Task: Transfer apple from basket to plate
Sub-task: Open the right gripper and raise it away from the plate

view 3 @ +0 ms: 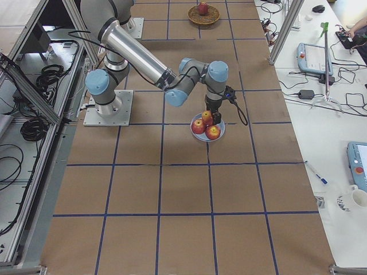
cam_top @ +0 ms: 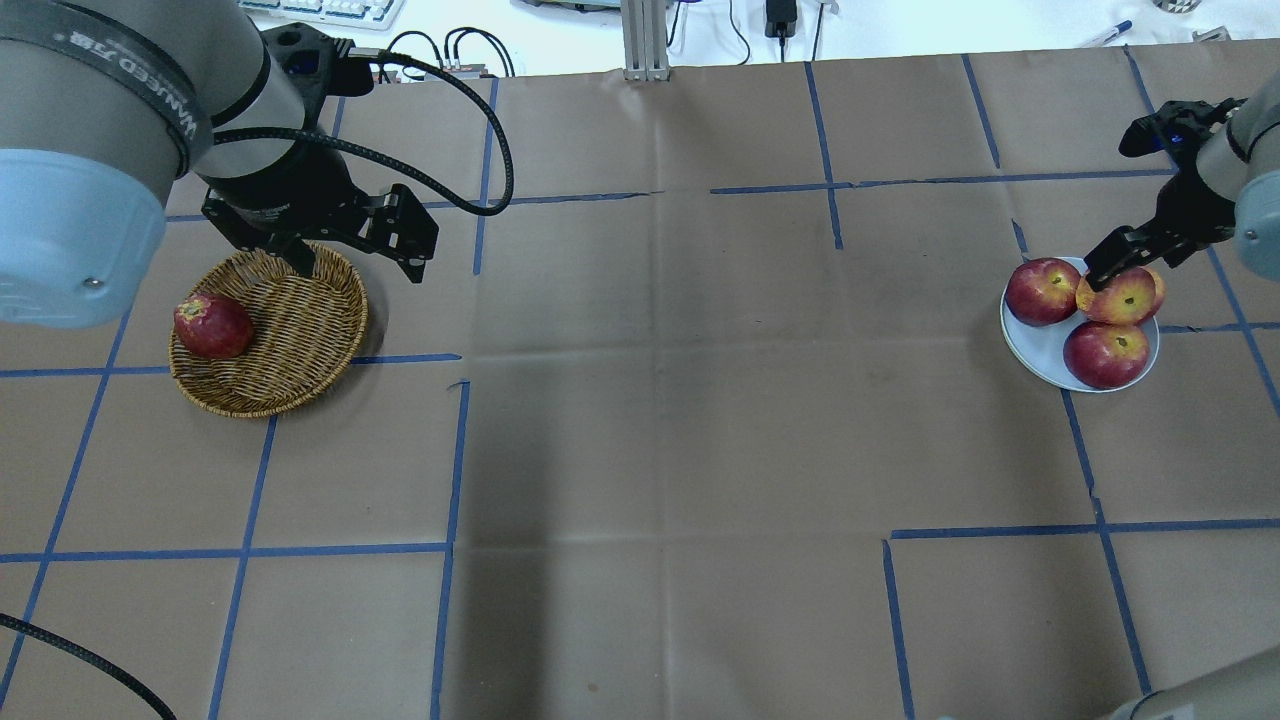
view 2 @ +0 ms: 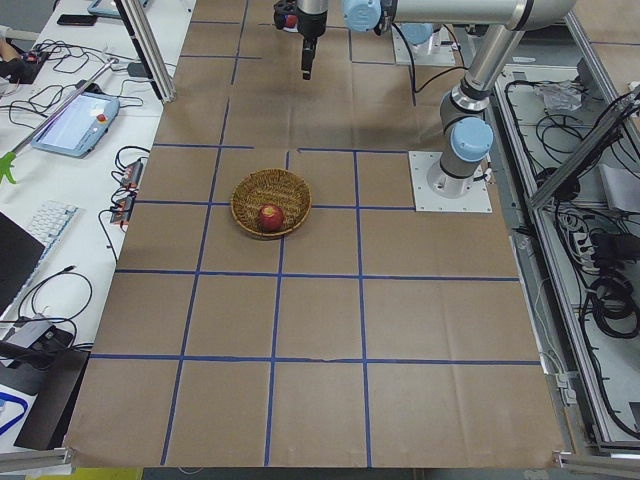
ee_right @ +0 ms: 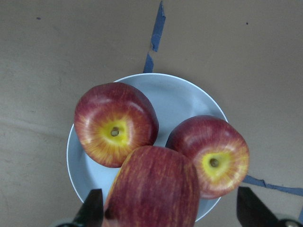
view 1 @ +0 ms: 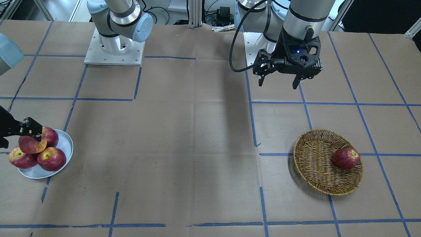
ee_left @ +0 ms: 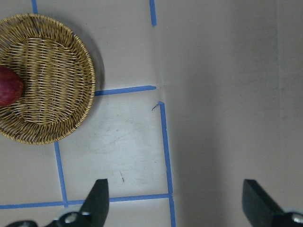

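Note:
The streaked yellow-red apple [ee_right: 156, 189] lies on top of three dark-red apples on the pale plate [ee_right: 180, 99], which sits at the table's right in the overhead view [cam_top: 1040, 345]. My right gripper [ee_right: 170, 213] is just above this apple [cam_top: 1120, 297]. Its fingers [ee_right: 94, 208] are spread wider than the apple, so it is open. The wicker basket [cam_top: 300, 330] holds one dark deep-red apple [cam_top: 212, 325] at its edge. My left gripper [cam_top: 358, 270] hangs open and empty over the table beside the basket [ee_left: 52, 80].
The table is covered in brown paper with blue tape lines [cam_top: 455, 450]. The two arm bases [view 1: 115, 49] stand at the robot's side of the table. The basket [view 1: 315, 164] and plate [view 1: 64, 141] are at opposite ends.

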`<state>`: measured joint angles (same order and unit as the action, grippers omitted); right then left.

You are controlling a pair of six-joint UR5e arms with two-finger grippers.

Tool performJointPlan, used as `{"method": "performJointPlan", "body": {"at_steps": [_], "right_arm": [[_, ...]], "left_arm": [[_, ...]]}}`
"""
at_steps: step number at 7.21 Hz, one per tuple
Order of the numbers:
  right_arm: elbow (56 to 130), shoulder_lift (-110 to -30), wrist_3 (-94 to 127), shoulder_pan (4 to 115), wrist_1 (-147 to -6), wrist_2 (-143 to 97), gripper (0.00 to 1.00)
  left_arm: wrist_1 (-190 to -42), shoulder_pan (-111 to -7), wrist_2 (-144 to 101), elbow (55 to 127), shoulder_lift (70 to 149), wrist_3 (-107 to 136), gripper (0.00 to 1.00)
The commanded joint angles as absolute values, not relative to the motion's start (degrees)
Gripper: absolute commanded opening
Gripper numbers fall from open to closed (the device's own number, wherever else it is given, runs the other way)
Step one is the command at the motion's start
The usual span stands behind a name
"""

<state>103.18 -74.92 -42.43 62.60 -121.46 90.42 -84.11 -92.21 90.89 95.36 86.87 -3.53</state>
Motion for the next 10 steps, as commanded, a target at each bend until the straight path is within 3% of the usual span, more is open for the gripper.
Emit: {"method": "performJointPlan", "body": {"at_steps": [1, 5, 10], "right_arm": [[102.31, -79.95, -41.84, 63.62, -116.14, 89.92, 1.00], [97.20, -86.82, -21.77, 75.99, -97.68, 89.65, 1.00], [97.12, -92.27, -9.77, 87.71, -92.65, 89.30, 1.00]], "left_arm": [[-84.11, -92.20, 90.70, 95.36, 86.84, -3.52, 1.00], [-84.11, -92.28, 90.79, 95.36, 86.66, -3.60, 1.00], [-84.81, -93.86, 90.88, 95.36, 86.31, -3.69, 1.00]]}}
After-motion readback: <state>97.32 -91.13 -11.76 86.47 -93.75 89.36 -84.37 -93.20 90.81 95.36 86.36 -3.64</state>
